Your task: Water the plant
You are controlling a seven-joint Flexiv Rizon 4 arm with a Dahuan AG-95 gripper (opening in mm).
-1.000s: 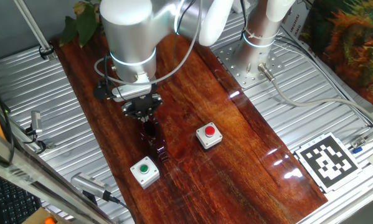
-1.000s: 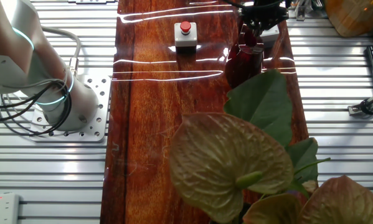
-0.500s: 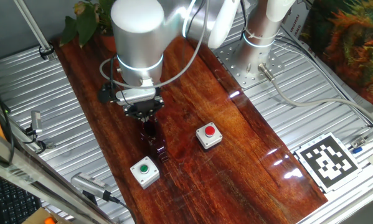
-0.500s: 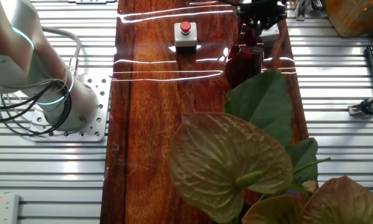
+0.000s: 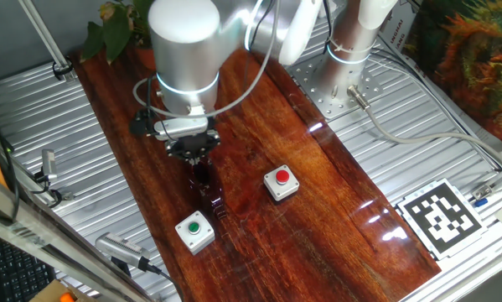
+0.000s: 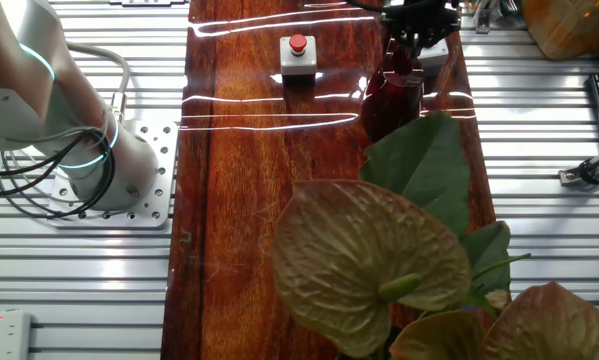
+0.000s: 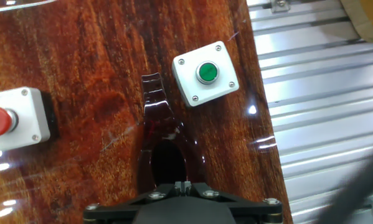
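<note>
Arm (image 5: 183, 50): fat silver-grey cylinders w/ white shells, thin glowing ring at joints. Grey cables loop round wrist. Claw (image 5: 191, 148): black, small screws on bracket.

A dark red vessel (image 7: 164, 134) stands between the red-button box (image 7: 15, 119) and green-button box (image 7: 205, 73).

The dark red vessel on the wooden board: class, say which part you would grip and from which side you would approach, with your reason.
Grip the dark red vessel at its narrow upper neck, coming straight down from above. It stands upright, its body widens below, and the green button box sits close beside it, so the top is the freest approach. The gripper sits right there; the jaws have closed.
</note>
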